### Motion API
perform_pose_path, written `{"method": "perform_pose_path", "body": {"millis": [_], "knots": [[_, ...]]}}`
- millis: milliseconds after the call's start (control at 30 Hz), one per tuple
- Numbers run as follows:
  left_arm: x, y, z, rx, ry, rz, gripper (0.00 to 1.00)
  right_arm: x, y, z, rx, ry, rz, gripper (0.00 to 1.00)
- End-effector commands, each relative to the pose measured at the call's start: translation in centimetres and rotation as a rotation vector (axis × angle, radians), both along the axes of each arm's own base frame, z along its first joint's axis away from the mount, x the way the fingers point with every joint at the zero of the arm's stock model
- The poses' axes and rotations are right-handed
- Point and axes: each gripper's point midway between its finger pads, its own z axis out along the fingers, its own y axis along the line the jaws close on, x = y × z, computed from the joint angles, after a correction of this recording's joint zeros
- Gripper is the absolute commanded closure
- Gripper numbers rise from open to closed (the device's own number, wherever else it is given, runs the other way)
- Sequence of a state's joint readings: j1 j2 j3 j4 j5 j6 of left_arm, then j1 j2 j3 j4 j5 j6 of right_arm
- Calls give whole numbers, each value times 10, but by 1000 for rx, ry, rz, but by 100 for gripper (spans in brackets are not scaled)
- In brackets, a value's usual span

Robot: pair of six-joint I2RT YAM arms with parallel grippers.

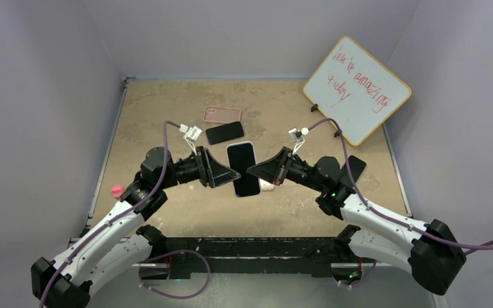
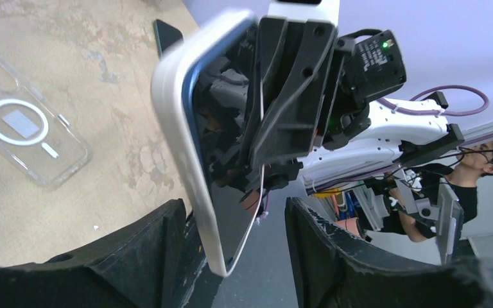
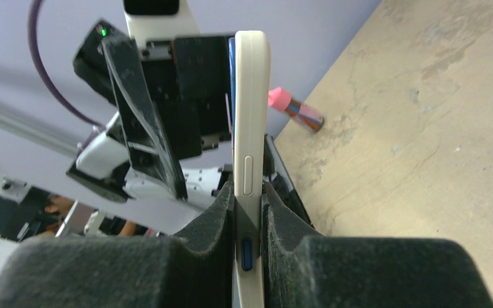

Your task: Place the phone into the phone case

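Plainly, the slim phone with the black glass face and blue rim [image 1: 242,168] is off the counter, held up in the middle of the scene between the two arms. It sits in the white, smooth-sided plastic case [image 3: 251,96], whose rim wraps its long edge. A sliver of blue beside the white suggests, as I judge it, that the phone is not yet seated all round. The right pincer [image 3: 249,215] is clamped narrow across phone and case together at one long edge, its foam pads flat on both faces. The left pincer [image 2: 231,212] stands half wide astride the opposite edge: one finger [image 2: 147,250] is close by the back of the case and the other [image 2: 334,256] is clear of the glass, so it grips nothing. To do the step well, the left pincer should close squarely over rim and glass where blue shows, then work along the edge, while the right holds firm without tilting. On the tan counter [image 1: 192,212] beyond lie a pink case [image 1: 222,114], a second black phone [image 1: 224,132] and a clear case with a white ring [image 2: 29,131]; a whiteboard [image 1: 357,88] leans at the far right.
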State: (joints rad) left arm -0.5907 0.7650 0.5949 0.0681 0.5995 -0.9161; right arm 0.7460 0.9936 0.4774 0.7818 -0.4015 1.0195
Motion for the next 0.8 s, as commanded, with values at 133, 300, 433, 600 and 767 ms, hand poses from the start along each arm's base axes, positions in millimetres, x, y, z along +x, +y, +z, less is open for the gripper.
{"method": "perform_pose_path", "body": {"millis": [133, 300, 433, 600, 767], "knots": [[14, -1, 24, -21, -107, 37, 44, -36, -2, 19, 61, -144, 162, 100], [9, -4, 27, -78, -118, 5, 74, -37, -3, 19, 63, -143, 158, 100], [8, -4, 26, -80, -133, -6, 100, -36, -2, 16, 57, -128, 159, 100], [-2, -3, 30, -71, -190, -52, 100, -34, -1, 15, 41, -105, 154, 74], [-11, -1, 22, -16, -222, -100, 100, -31, 0, 29, 26, -127, 148, 54]]}}
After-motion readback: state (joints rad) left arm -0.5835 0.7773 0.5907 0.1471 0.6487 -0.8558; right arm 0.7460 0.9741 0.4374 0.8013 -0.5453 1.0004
